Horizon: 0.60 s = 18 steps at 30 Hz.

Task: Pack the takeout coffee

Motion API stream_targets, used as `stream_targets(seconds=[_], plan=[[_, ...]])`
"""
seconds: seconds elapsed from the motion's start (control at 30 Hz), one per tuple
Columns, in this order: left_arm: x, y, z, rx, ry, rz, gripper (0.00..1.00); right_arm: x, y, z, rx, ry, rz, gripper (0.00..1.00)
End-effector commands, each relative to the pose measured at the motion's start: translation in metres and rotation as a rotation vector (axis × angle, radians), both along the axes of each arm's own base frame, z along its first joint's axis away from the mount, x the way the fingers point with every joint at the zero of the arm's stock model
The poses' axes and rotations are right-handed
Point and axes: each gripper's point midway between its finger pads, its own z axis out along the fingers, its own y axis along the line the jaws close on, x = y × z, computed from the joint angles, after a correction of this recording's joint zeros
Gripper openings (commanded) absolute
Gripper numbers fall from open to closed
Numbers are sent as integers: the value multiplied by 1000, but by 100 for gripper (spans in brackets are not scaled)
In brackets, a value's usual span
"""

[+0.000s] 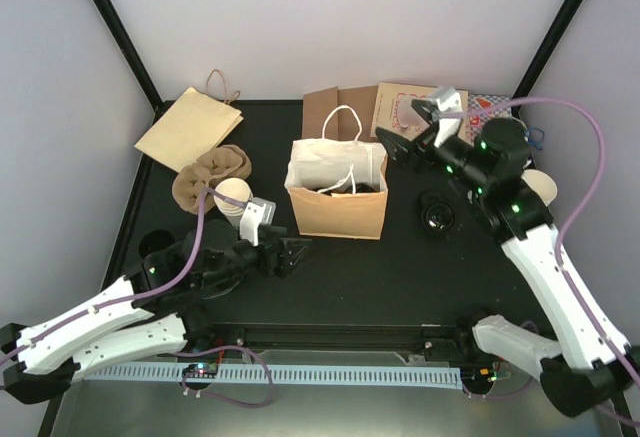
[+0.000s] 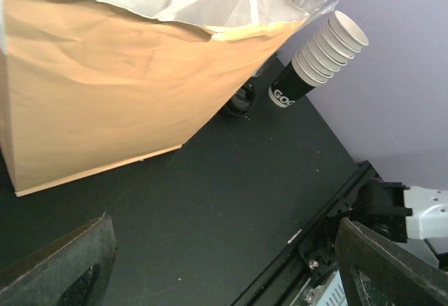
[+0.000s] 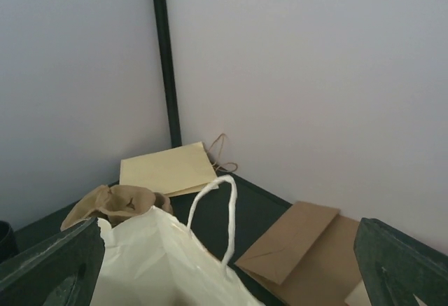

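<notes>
- A robotics lab test cell, not a real café: plain pale wall panels (image 1: 300,17) and black frame posts (image 1: 120,32) close in a black tabletop (image 1: 400,267).
- 2 robot arms, the left arm (image 1: 100,317) and the right arm (image 1: 560,277), stand at its near edge, with purple cables (image 1: 545,101) and a slotted cable duct (image 1: 300,374).
- The café goods are set out as props: a tan paper bag (image 1: 338,207), stacked paper cups (image 2: 325,50) and a pulp tray (image 1: 200,177).

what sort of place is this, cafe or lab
Probably a lab robot cell staged for takeout packing: plain walls, black corner posts, a tan paper bag and stacked cups.
</notes>
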Motion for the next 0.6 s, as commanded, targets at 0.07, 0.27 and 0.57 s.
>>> stream_targets(seconds=[0.07,0.27,0.57], plan=[[7,20,-5,53,-37,61,88,-35,-48,-33,117,84,-192,100],[14,34,-22,107,-107,110,91,-72,-62,-98,171,150,-188,100],[40,68,-53,260,-180,297,99,-73,-99,-178,133,137,-382,100]])
